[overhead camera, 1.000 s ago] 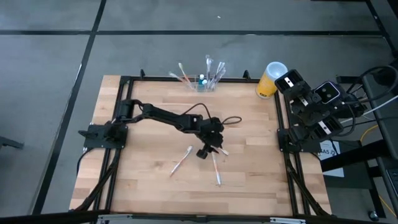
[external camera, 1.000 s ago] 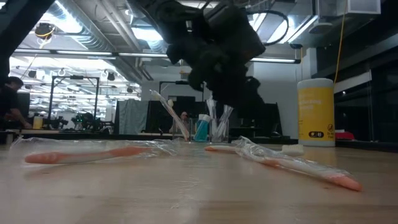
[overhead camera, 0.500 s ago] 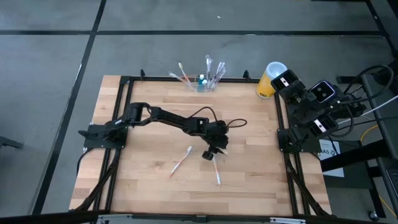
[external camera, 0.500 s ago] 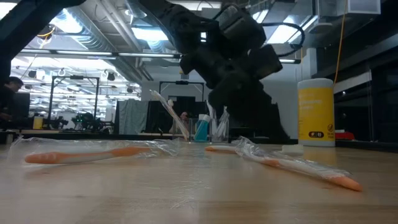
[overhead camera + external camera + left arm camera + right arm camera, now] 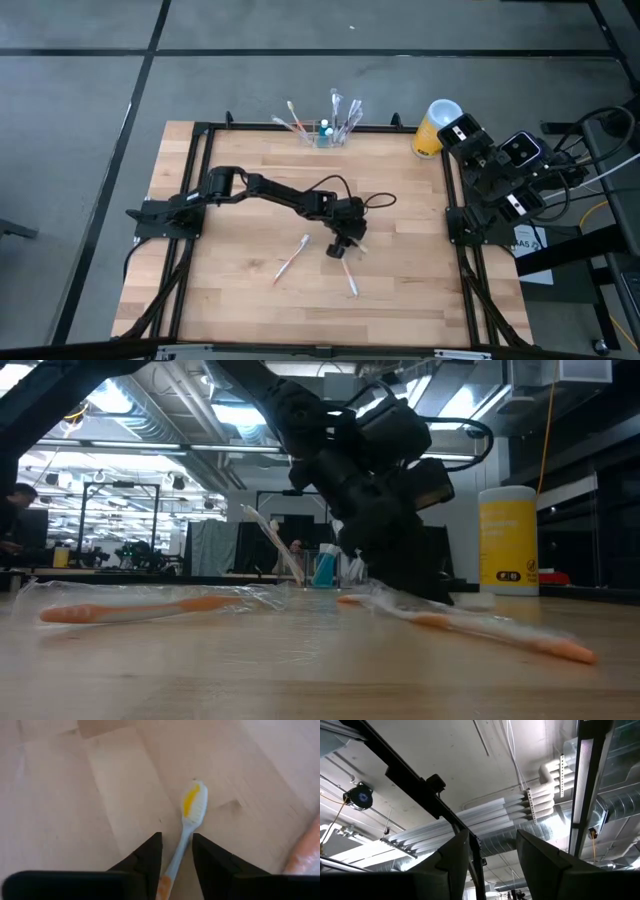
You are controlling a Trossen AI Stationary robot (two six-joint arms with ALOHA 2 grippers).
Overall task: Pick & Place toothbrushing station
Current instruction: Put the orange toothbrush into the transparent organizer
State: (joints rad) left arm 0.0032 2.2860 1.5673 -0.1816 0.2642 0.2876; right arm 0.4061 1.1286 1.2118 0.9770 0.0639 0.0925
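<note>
While several toothbrushes already stand upright in the toothbrushing station [image 5: 325, 133] at the far edge of the table [image 5: 240, 300], two wrapped ones and an unwrapped one are seen lying loose on the wood, so the job is judged to be only partly done. The left gripper [image 5: 341, 244] is lowered over the middle of the table, right above the far end of the right-hand wrapped toothbrush [image 5: 348, 273]. From the left wrist view, its fingers [image 5: 150, 855] are seen parted narrowly, with the pale neck of an unwrapped third toothbrush [image 5: 186, 827] running up between them and the bristled head, marked yellow, lying beyond the tips. Contact cannot be confirmed; the jaws are set astride the handle, not closed on it, as far as can be told. In the low view the gripper [image 5: 400, 575] is shown down at table level, over the wrapper's crinkled end.

A second wrapped toothbrush [image 5: 292, 257] is left just to the left, apart from the first and untouched. The station itself, see-through and low, is found well apart from the gripper, beside a blue item, with a yellow cylinder [image 5: 434, 127] off toward the far right corner.

The right gripper [image 5: 485, 855] is parked off the table's right side, pointed at the ceiling, its fingers held apart on nothing.

Still to be done, by this reckoning: closing on this brush, carrying it to the station, then the other two.
</note>
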